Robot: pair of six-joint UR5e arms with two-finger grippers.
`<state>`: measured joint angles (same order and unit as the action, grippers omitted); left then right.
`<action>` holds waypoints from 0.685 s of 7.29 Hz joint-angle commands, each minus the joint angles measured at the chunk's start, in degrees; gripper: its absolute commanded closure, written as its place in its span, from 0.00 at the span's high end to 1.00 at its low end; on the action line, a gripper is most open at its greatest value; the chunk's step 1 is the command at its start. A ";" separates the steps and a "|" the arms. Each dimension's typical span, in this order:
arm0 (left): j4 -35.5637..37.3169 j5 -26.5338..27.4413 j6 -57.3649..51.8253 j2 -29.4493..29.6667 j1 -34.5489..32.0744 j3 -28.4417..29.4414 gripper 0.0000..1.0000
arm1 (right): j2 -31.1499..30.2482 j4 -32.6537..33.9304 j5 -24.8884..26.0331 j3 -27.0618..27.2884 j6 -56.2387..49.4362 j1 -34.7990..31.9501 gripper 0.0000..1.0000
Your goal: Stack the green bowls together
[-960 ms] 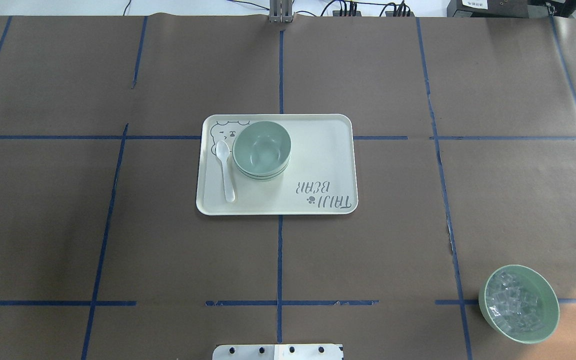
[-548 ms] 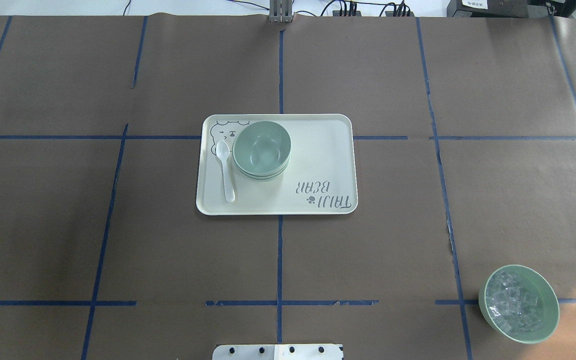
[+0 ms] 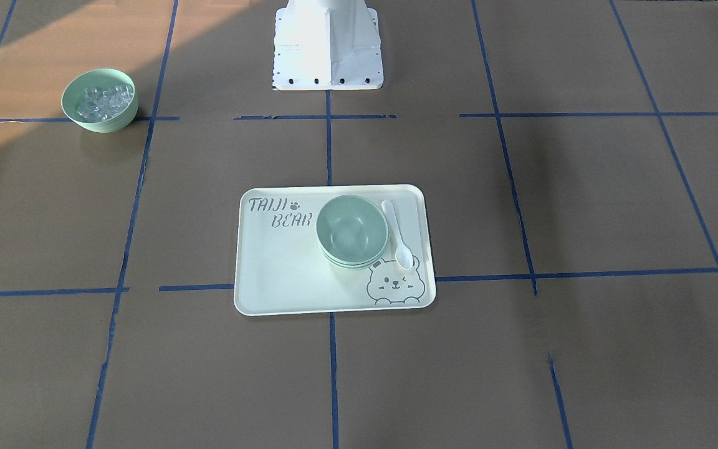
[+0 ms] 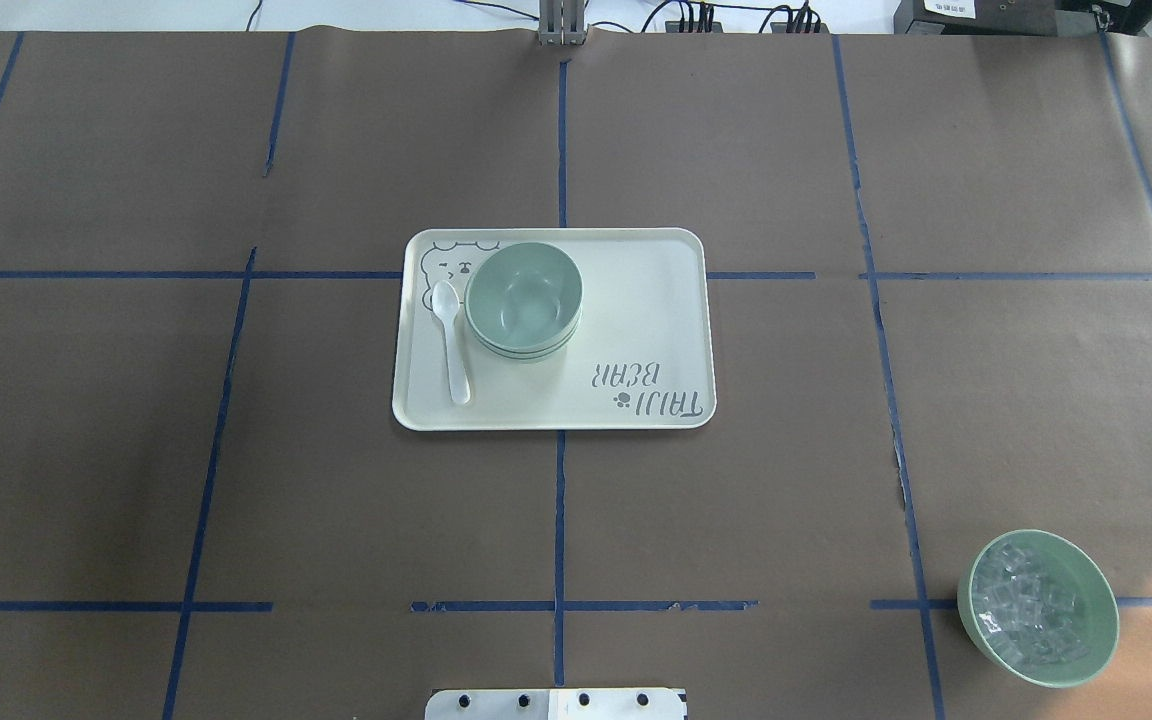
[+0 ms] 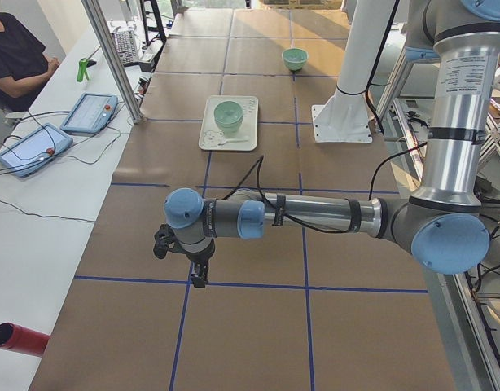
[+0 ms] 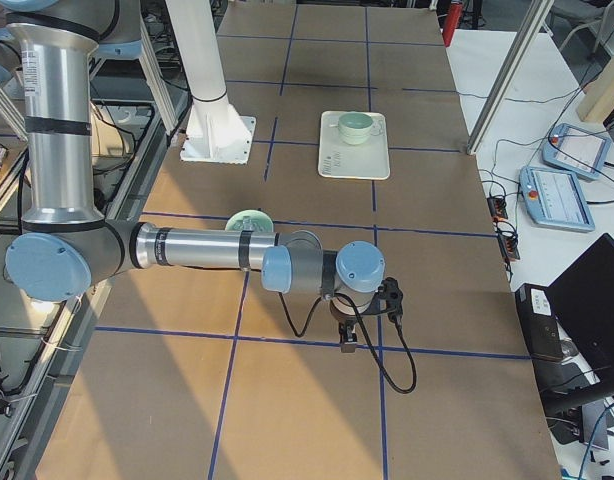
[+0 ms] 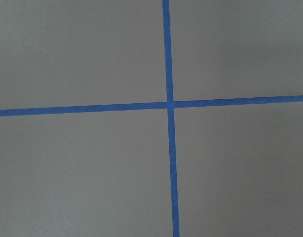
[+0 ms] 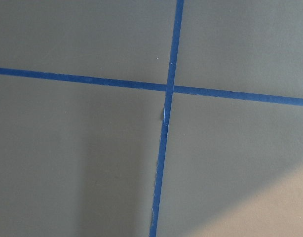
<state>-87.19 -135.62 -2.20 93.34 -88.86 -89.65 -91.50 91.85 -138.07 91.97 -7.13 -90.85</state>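
The green bowls sit nested in one stack on the cream tray, at its far-left part; two rims show below the top bowl. The stack also shows in the front view and both side views. My left gripper hangs over bare table far from the tray; I cannot tell if it is open or shut. My right gripper hangs over the opposite table end; I cannot tell its state either. Both wrist views show only brown paper and blue tape.
A white spoon lies on the tray left of the stack. A green bowl of clear cubes stands near the front right. The robot's white base is at the table's near edge. A person sits beside the table.
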 commanded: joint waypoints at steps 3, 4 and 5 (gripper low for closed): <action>0.00 0.00 0.09 0.00 0.00 0.00 1.00 | 0.27 -0.18 0.08 0.40 4.75 -0.03 1.00; 0.00 0.00 0.00 0.09 0.00 0.00 1.00 | 0.27 -0.09 0.17 0.40 4.75 -0.03 1.00; 0.00 0.00 0.00 0.09 0.00 0.00 1.00 | 0.36 -0.18 0.17 0.40 4.75 -0.03 1.00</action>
<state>-87.19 -135.62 -2.17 93.40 -88.86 -89.65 -91.23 91.71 -137.94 92.35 -2.54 -90.88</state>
